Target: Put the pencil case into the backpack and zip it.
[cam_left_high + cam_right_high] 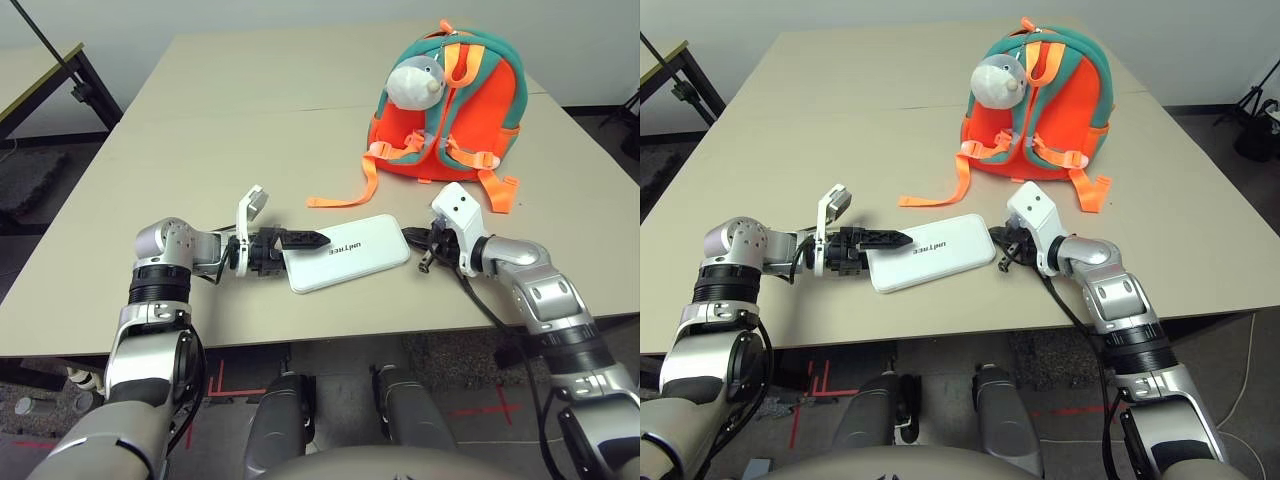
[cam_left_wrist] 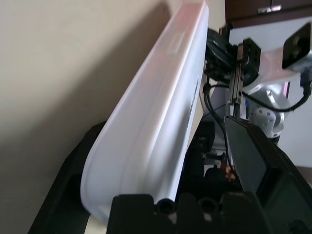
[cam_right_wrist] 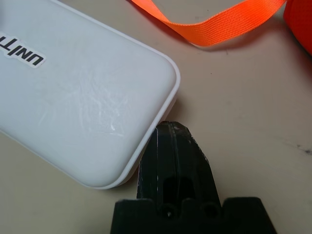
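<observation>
The white pencil case [image 1: 348,252] lies flat on the table near its front edge, dark lettering up. My left gripper [image 1: 315,244] is open and straddles the case's left end, one finger [image 1: 305,239] over its face, the other beneath; the left wrist view shows a gap beside one finger [image 2: 246,156]. My right gripper [image 3: 168,130] is shut, its tip touching the case's right end. The orange backpack [image 1: 450,100] with teal trim stands behind, a plush charm [image 1: 415,82] on it and an orange strap [image 1: 345,198] trailing toward the case.
The beige table [image 1: 220,130] has open room to the left and back. Its front edge [image 1: 330,335] runs just below the case. A second table [image 1: 40,70] stands at far left. Dark stand legs [image 1: 1255,110] are on the floor at right.
</observation>
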Robot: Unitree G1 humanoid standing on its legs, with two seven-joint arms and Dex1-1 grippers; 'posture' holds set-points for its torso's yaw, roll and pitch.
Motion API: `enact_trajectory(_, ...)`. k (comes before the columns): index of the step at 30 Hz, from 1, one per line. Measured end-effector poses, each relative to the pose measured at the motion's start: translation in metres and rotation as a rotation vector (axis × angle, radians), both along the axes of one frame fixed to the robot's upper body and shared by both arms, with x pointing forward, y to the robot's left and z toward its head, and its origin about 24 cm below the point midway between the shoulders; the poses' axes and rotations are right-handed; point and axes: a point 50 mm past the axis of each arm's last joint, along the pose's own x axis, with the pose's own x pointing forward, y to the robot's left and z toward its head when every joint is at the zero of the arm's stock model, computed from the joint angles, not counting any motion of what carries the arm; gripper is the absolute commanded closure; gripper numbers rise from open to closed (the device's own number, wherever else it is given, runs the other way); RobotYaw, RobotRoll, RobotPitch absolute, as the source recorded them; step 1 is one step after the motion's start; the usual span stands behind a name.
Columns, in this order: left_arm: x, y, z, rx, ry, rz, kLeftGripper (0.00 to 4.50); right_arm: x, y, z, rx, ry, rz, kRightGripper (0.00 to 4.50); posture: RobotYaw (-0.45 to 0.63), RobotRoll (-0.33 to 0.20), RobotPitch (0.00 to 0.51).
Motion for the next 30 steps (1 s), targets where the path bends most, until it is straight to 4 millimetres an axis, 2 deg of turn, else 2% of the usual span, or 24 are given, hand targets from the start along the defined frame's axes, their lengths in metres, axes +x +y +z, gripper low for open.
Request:
enact_trajectory(4,-0.003,-0.002,-0.004,0.002,0.007,-0.005,0.92,0.001,0.0,0.002,0.0,-0.008,-0.003,4.5,-0.19,0.0,0.096)
enact_trajectory(8,-0.006,-0.003,-0.008,-0.004,0.035,-0.007,2.48,0.002,0.001,0.004,-0.001,-0.019,-0.004,4.5,-0.19,0.0,0.095)
enact_trajectory(11,-0.005,-0.005,-0.004,-0.056,0.021,-0.009,3.27,0.003,0.0,0.003,-0.006,-0.022,-0.013,4.5,-0.19,0.0,0.094)
enact_trajectory(17,-0.001,-0.003,-0.005,-0.068,-0.004,0.017,3.29,0.003,0.0,0.004,-0.008,-0.035,-0.017,4.5,-0.18,0.0,0.095)
enact_trajectory(21,0.004,0.001,0.002,-0.045,-0.038,0.029,3.29,0.004,-0.001,0.003,-0.016,-0.04,-0.026,3.59,-0.18,0.0,0.098)
enact_trajectory(26,0.015,0.015,0.028,0.038,-0.158,0.056,3.29,0.004,-0.003,0.001,-0.024,-0.038,-0.035,1.74,-0.18,0.0,0.1)
enact_trajectory(30,0.015,0.027,0.047,0.084,-0.238,0.069,3.29,0.004,-0.008,0.001,-0.034,-0.015,-0.031,0.2,-0.17,0.0,0.101)
